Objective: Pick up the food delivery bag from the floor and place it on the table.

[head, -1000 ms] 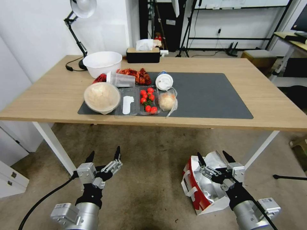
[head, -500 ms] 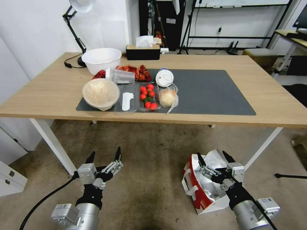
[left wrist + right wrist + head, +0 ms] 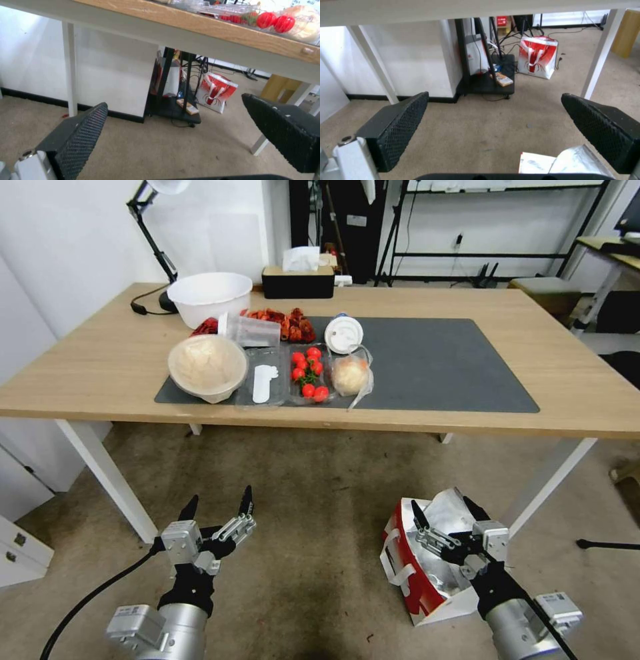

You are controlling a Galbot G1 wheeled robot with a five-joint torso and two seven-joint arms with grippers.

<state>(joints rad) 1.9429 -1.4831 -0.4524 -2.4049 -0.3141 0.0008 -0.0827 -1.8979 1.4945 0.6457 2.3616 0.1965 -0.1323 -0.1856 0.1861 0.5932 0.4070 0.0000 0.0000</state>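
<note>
The food delivery bag lies tilted on the floor at my lower right, red and white, its mouth gaping to show silver foil and a white strap handle on its side. My right gripper hovers open well above the bag; the right wrist view has its fingers spread wide, with a foil corner of the bag beneath. My left gripper hangs open over bare carpet at lower left, holding nothing. The table with its dark grey mat stands ahead.
The mat's left half holds a covered bowl, tomatoes, a bagged bun and a cup lid. White table legs flank the carpet. A second red-and-white bag leans by a black stand beyond the table.
The whole head picture has shifted, so the table sits a little higher and nearer in view. Both grippers stay open in the same pose; the bag has not moved.
</note>
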